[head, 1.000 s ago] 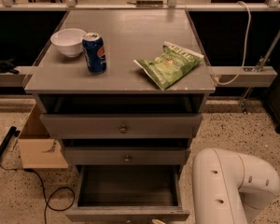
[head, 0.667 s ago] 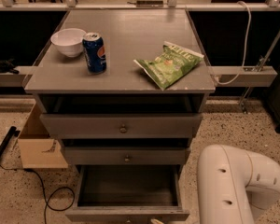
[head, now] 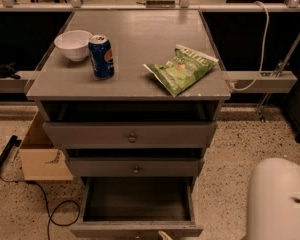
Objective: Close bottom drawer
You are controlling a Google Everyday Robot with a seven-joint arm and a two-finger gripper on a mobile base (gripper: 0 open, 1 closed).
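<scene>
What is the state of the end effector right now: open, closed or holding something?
End effector: cannot be told. Only a small part shows at the bottom edge of the view, at the front of the open bottom drawer.

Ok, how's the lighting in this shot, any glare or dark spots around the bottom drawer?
Camera view: light comes from above, leaving a pale sheen on the cabinet top; the bottom drawer is shadowed inside, yet its floor reads; the recess under the top goes near black; the tool barely peeks in at the lower edge, by that drawer's front.
</scene>
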